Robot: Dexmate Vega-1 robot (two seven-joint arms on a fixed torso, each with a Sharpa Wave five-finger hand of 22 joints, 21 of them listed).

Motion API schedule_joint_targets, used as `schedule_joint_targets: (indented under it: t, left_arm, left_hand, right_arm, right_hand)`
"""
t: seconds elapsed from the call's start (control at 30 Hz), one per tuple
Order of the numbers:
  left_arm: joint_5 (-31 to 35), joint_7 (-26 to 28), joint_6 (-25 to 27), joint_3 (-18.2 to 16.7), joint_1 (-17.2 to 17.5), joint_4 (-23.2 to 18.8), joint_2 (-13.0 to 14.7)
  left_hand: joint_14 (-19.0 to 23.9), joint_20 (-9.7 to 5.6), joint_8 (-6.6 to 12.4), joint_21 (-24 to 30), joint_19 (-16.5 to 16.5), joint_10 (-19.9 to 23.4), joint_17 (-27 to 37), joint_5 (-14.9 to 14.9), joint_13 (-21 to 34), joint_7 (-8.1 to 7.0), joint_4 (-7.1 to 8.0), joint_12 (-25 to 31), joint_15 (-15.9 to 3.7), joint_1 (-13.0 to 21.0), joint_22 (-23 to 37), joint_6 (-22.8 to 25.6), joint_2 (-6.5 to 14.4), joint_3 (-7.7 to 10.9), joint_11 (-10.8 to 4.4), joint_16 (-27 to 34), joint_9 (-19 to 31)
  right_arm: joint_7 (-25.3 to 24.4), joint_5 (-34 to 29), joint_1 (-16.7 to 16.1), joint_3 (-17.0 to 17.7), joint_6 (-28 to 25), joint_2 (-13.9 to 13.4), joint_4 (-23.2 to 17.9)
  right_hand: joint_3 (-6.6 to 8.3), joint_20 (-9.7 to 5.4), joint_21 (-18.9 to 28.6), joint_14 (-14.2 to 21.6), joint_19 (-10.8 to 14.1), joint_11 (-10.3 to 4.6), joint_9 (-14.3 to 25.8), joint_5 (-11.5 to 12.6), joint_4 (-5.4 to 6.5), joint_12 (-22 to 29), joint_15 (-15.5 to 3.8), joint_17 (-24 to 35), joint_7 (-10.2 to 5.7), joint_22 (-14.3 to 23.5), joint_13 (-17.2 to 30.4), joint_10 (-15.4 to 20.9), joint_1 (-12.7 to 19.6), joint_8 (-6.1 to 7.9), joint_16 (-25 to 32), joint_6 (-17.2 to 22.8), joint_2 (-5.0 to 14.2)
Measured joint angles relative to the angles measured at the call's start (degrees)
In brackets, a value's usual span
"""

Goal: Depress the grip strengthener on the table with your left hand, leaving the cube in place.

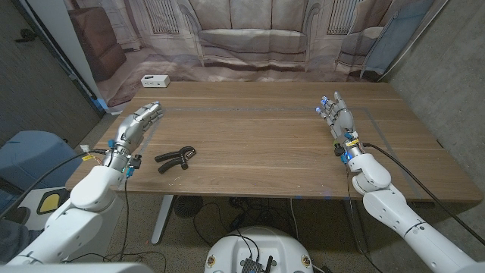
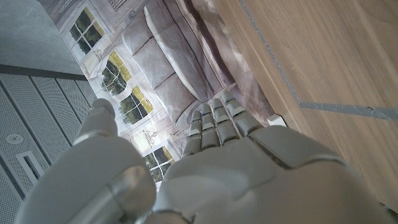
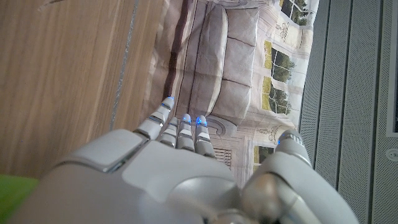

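grip strengthener [image 1: 176,159] lies on the wooden surface [image 1: 258,136] near its front edge, just beside the left hand [image 1: 139,123], on that hand's inner side and apart from it. that hand holds nothing, fingers stretched forward and loosely apart. the right hand [image 1: 336,115] is well apart at the far side, also empty with fingers extended. no cube can be made out. likely risk: pressing off-centre on the curved handles could make the tool skid or flip away instead of compressing.
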Motion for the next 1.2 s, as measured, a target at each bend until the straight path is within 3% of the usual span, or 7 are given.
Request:
schedule_joint_targets:
  t: [0.2, 0.33, 0.5, 0.9, 1.2]
  left_arm:
    - [0.5, -0.6, 0.1, -1.0, 0.7, 0.2, 0.0]
    - [1.0, -0.9, 0.3, -3.6, 2.7, 0.4, -0.1]
    - [2.4, -1.2, 0.8, -5.1, 3.7, 0.7, -0.1]
    - [4.8, -2.1, 1.9, -6.8, 4.6, 1.8, 0.1]
    - [6.8, -2.3, 3.7, -8.0, 5.6, 2.0, 0.6]
  left_hand:
    - [0.3, -0.13, 0.0, 0.0, 0.4, 0.3, 0.0, 0.0, 0.0, -0.41, -0.33, 0.0, -0.33, 1.5, 0.0, 0.4, 0.2, 0.33, -0.3, 0.0, 0.0]
    - [0.8, -0.26, 0.0, 0.0, 0.9, 0.6, 0.0, 0.0, 0.0, -0.82, -0.56, 0.0, -0.76, 2.5, 0.0, 0.8, 0.0, 0.57, -0.63, 0.0, 0.0]
    - [1.4, -0.36, 0.0, 0.0, 2.0, 0.7, 0.0, 0.1, 0.0, -1.58, -1.16, 0.0, -1.43, 6.1, 0.0, 0.7, -1.4, 0.86, -1.98, 0.0, 0.0]
    - [2.5, -0.32, 0.0, 0.0, 3.2, 1.7, 0.0, 0.7, 0.0, -2.75, -1.38, 0.0, -1.85, 9.6, 0.0, 1.8, -3.3, 0.6, -2.78, -0.2, 0.3]
    - [3.2, -0.36, 0.0, 0.0, 3.8, 3.1, 0.0, 0.7, 0.0, -2.45, -0.98, 0.0, -1.74, 10.9, 0.0, 3.1, -2.8, 0.53, -2.26, -0.2, 0.3]
  right_arm:
    - [-0.6, -0.2, -0.7, 0.0, 0.0, 0.0, -0.9]
    - [-1.5, -0.6, -1.1, 0.0, -0.2, 0.1, -1.5]
    - [-2.1, -1.0, -1.4, -0.4, -0.6, 0.5, -2.1]
    - [-3.6, -2.3, -1.4, -1.6, -1.3, 1.4, -3.0]
    - [-4.5, -3.1, -1.4, -2.3, -1.3, 2.1, -3.2]
  right_hand:
    - [0.0, 0.0, 0.0, 0.2, 0.0, 0.21, 0.0, 0.0, 0.0, 0.0, 0.2, 0.0, 0.0, 0.0, 0.0, 0.2, 0.0, 0.0, 0.0, 0.0, 0.0]
    - [0.0, 0.0, 0.0, 0.2, 0.0, 0.0, 0.0, 0.0, 0.0, 0.0, 0.2, 0.0, 0.0, 0.0, 0.0, 0.4, 0.0, 0.0, 0.0, 0.0, 0.0]
    - [0.0, 0.23, 0.0, 0.2, 0.2, 0.0, 0.0, 0.0, 0.0, 0.0, 0.19, 0.0, 0.0, 0.0, 0.0, 0.4, 0.2, 0.0, 0.0, 0.0, 0.22]
    - [0.0, 0.31, 0.0, 0.2, 0.3, 0.0, 0.0, 0.0, 0.0, 0.0, 0.19, 0.0, 0.21, 0.0, 0.0, 0.4, 0.5, 0.0, 0.0, 0.2, 0.53]
    - [0.0, 0.11, 0.0, 0.2, 0.5, 0.1, 0.0, 0.0, 0.0, 0.0, 0.2, 0.0, 0.4, 0.0, 0.0, 0.9, 0.5, 0.0, 0.0, 0.4, 0.53]
